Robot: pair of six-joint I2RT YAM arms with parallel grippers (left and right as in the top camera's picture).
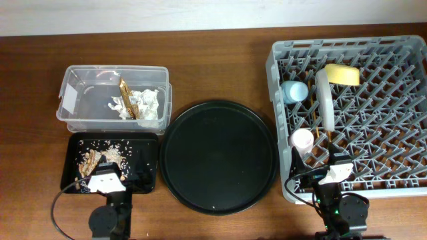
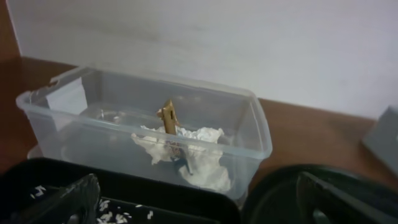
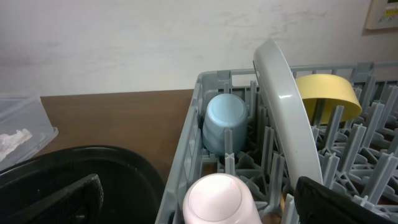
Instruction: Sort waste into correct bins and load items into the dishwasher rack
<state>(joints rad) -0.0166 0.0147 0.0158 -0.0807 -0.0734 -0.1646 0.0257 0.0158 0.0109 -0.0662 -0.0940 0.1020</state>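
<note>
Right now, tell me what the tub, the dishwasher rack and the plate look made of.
The clear tub looks like transparent plastic: its contents show through the walls. The dishwasher rack looks like matte grey moulded plastic, with a grid and pegs. The plate is pale with a glossy highlight: ceramic or hard plastic, I cannot tell which.

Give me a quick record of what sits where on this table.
clear tub: crumpled napkins, brown-gold wrapper
shallow black tray: food scraps
round black tray: between tub and rack
grey rack: blue cup, pink cup, yellow bowl, pale plate on edge
left tool: open, over shallow black tray
right tool: open, at rack's near edge
</note>
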